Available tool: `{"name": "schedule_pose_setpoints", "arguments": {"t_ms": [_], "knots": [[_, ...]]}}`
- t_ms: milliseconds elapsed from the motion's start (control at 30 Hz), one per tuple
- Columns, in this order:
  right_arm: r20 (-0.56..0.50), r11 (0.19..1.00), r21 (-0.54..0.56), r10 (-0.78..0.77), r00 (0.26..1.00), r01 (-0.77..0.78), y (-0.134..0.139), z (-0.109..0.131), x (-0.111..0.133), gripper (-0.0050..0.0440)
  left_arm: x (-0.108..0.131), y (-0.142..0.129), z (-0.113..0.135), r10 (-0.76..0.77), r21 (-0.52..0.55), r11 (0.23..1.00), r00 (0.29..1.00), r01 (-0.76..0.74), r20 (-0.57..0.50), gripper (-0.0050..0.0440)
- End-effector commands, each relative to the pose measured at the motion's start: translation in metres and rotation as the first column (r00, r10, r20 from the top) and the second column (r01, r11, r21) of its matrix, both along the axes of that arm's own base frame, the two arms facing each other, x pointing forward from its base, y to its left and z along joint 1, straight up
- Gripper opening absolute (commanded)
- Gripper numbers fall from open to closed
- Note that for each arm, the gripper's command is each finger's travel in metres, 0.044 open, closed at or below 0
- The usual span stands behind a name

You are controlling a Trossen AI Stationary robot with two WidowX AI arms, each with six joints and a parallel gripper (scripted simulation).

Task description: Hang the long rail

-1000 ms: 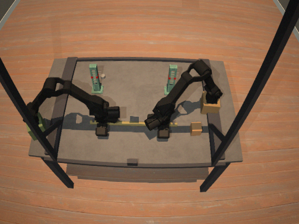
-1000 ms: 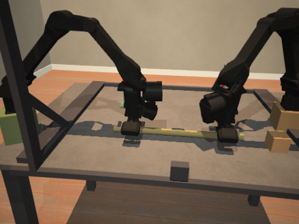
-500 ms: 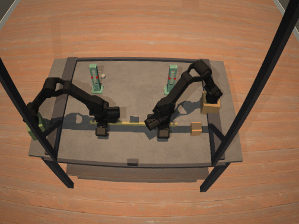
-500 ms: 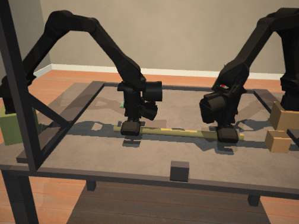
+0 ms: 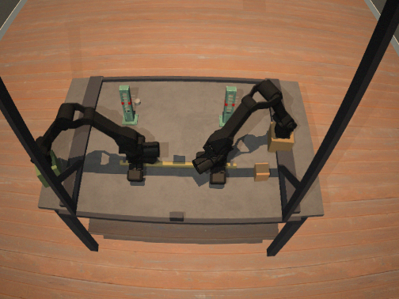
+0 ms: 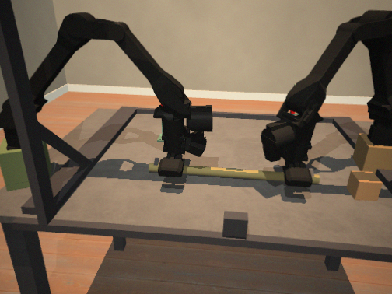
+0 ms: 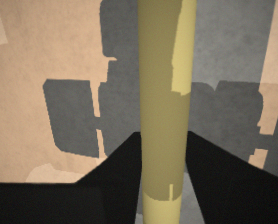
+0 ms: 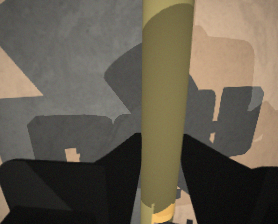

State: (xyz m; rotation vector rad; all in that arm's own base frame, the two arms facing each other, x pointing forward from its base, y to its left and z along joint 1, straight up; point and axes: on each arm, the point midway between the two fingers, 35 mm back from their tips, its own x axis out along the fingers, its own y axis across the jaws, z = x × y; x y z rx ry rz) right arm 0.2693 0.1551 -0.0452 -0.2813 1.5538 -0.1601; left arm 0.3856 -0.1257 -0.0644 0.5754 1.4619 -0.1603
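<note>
A grey-brown bench (image 5: 158,197) (image 6: 117,207) (image 7: 60,30) (image 8: 230,60) fills the middle of the top view; at its near edge, lower centre, sits a dark block (image 5: 176,216) (image 6: 235,225). Beyond that the long yellow rail (image 5: 178,164) (image 6: 233,173) (image 7: 165,100) (image 8: 167,90) lies crosswise, low over the bench, with a tan block (image 5: 261,172) (image 6: 364,186) off its right-hand end. The left tool (image 5: 135,164) (image 6: 172,166) (image 7: 162,138), left of centre, is pinching the rail; the right tool (image 5: 218,167) (image 6: 297,174) (image 8: 160,139) pinches it towards the other end. So the grasping step looks done or nearly so, and next calls for a level lift by both arms together, then a carry to the posts, ends kept in step so the rail doesn't twist

Farther back, upper left and upper right of the bench, stand the green left-hand post (image 5: 125,104) (image 6: 160,137) and right-hand post (image 5: 229,102) (image 6: 292,113), red marks showing. In the exterior view the arms mostly hide them. The hooks are too small to read, and I can't tell whether the rail touches the bench
</note>
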Motion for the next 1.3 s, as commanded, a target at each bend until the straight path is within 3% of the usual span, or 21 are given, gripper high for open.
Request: {"name": "schedule_pose_setpoints", "arguments": {"t_ms": [0,133,667,1267], "knots": [[0.026,1.000,0.020,0.001,1.000,-0.002,0.003,0.013,0.005,-0.0050,0.001,-0.002,0.019,0.000,-0.010,1.000,1.000,0.000,0.028,-0.0020],[0.026,1.000,0.020,0.001,1.000,-0.002,0.005,0.021,0.007,-0.0050,0.000,-0.002,0.022,0.000,-0.010,1.000,1.000,0.000,0.028,-0.0050],[0.026,1.000,0.020,0.001,1.000,-0.002,0.005,0.023,0.007,-0.0050,0.000,-0.002,0.024,0.000,-0.010,1.000,1.000,0.000,0.028,-0.0050],[0.027,1.000,0.021,0.001,1.000,-0.002,0.005,0.069,0.007,-0.0050,-0.002,-0.002,0.069,0.000,-0.010,1.000,1.000,0.000,0.028,-0.0050]]}}
